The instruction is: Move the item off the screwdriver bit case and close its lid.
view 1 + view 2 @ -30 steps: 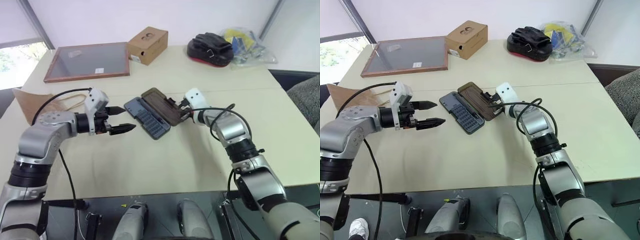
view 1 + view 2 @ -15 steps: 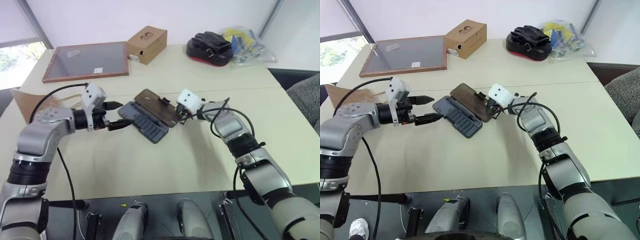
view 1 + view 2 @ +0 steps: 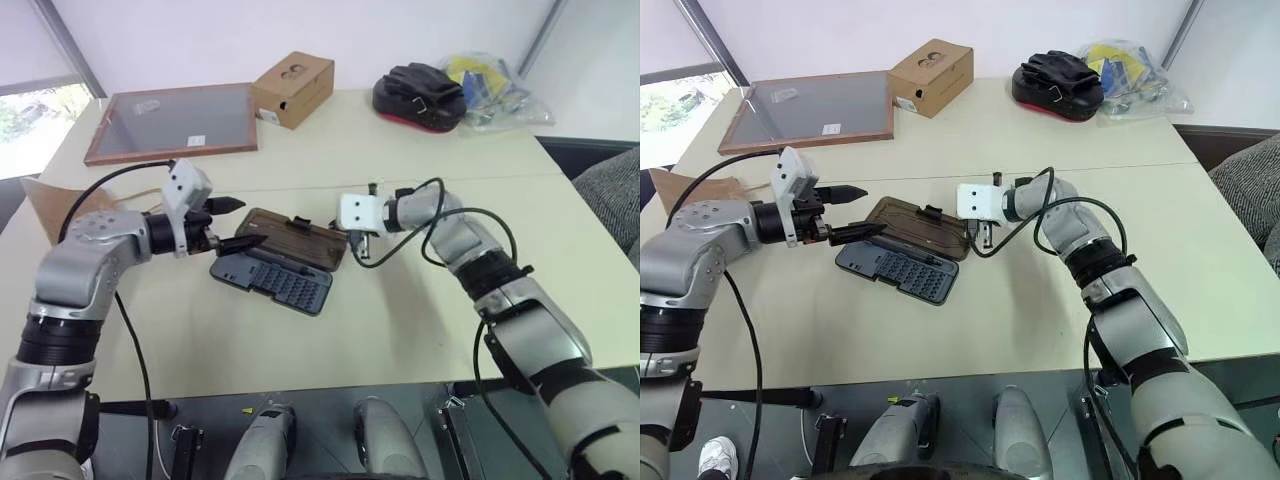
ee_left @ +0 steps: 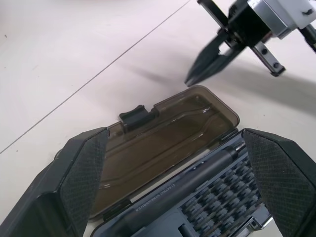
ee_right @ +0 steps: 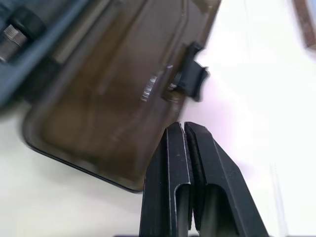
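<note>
Nearest you on the bench (image 3: 400,320), the screwdriver bit case (image 3: 272,281) lies open, its grey-blue base full of bits toward you and its smoky-brown lid (image 3: 297,244) folded flat on the far side, latch tab on its far edge. You can see your left end effector (image 3: 238,224) at the case's left end with its fingers spread wide, holding nothing; in the left wrist view they straddle the open case. Your right end effector (image 3: 983,233) hangs just off the lid's right end with its fingers (image 5: 190,163) pressed together and empty, tips close above the lid's edge by the latch. The brown paper bag (image 3: 62,207) lies well apart at the bench's left edge, behind your left arm. Farther back you have a wood-framed board (image 3: 176,122), a cardboard box (image 3: 295,89), a black-and-red pouch (image 3: 420,97) and a plastic bag (image 3: 492,88).
</note>
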Motion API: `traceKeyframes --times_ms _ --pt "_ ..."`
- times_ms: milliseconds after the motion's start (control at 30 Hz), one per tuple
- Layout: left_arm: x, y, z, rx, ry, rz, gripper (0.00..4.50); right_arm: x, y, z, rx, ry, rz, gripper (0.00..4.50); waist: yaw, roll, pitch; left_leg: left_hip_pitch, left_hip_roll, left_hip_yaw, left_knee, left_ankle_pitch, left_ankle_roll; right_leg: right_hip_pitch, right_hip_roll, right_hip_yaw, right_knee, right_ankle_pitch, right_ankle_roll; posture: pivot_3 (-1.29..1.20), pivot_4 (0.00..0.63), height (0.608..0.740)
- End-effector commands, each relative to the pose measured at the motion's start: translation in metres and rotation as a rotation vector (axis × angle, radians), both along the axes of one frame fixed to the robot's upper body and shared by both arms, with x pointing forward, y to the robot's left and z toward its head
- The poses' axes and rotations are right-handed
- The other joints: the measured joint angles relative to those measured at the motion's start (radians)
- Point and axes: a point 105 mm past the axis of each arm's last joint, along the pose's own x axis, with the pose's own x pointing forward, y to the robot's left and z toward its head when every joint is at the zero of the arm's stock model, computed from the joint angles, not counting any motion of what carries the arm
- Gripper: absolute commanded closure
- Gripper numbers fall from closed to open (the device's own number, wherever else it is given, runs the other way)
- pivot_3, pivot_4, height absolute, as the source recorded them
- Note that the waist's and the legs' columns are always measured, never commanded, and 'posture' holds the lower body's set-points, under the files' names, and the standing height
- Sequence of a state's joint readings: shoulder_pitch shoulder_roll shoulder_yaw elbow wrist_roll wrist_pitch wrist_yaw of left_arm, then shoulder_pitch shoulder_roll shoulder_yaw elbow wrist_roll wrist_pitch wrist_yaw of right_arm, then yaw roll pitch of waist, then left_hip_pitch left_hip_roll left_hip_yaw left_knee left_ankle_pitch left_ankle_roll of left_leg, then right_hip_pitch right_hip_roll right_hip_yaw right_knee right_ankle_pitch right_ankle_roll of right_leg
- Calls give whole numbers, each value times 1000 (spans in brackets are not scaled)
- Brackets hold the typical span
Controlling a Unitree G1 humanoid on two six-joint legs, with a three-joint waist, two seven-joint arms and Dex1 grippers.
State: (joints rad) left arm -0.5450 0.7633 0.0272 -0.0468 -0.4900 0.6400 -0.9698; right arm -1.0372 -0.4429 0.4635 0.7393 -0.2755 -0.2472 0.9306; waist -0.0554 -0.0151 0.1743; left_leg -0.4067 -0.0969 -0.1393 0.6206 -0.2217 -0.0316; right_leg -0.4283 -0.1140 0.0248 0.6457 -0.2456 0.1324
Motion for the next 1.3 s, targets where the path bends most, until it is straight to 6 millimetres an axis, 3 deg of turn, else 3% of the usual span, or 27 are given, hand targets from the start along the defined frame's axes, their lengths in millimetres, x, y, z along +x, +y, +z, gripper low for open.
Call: traceKeyframes --times_ms 33,200,267,400,500,600,700,733,833,1100,1300 --pt "-1 2 15 -11 -69 4 0 7 1 10 -21 -58 2 4451 1 0 0 0 0 0 0 0 0 0 0 0 0 0 0 0 150 740" --pt "-2 0 13 -14 -70 8 0 26 1 19 235 150 -294 4451 -5 0 0 0 0 -1 0 0 -1 0 0 0 0 0 0 0 150 740" --pt "-2 0 13 -15 -69 11 0 28 4 35 417 308 -452 4451 -4 0 0 0 0 -1 0 1 -1 -1 0 0 1 0 0 0 150 740" --pt "-3 1 11 -16 -68 16 0 10 11 67 653 524 -631 4451 -2 1 1 -1 0 -2 0 1 -1 -2 0 1 2 0 -1 0 150 740" --pt "-3 1 9 -19 -65 22 0 -14 12 74 698 608 -686 4451 10 1 0 -2 0 -2 -1 1 -1 -4 1 1 2 0 -1 0 150 740" --pt "-2 1 9 -24 -61 26 0 -36 11 66 684 638 -701 3647 16 1 0 -2 0 -2 0 1 -1 -3 0 1 1 0 -1 0 150 740" --pt "-1 1 9 -25 -59 27 0 -55 11 55 647 680 -692 2015 18 1 0 -2 -1 -1 0 1 -1 -2 -1 0 1 0 0 0 150 740" --pt "0 1 9 -25 -59 27 0 -59 11 52 642 691 -691 1715 17 1 0 -2 -1 -1 0 1 -1 -2 -1 0 1 0 0 0 150 740" --pt "1 0 8 -24 -58 25 0 -70 6 28 562 629 -711 181 14 1 0 -2 -1 -1 0 1 -1 -3 -1 0 1 0 0 0 150 740" --pt "2 -3 7 -27 -60 26 0 -53 -10 -4 583 550 -916 78 11 0 0 -2 0 0 0 1 -1 -3 -1 0 1 0 -1 0 150 740" --pt "1 -2 6 -28 -62 34 0 -45 -9 -7 648 545 -1033 78 12 0 0 -2 0 0 0 1 -1 -3 -1 0 2 0 -1 0 150 740"
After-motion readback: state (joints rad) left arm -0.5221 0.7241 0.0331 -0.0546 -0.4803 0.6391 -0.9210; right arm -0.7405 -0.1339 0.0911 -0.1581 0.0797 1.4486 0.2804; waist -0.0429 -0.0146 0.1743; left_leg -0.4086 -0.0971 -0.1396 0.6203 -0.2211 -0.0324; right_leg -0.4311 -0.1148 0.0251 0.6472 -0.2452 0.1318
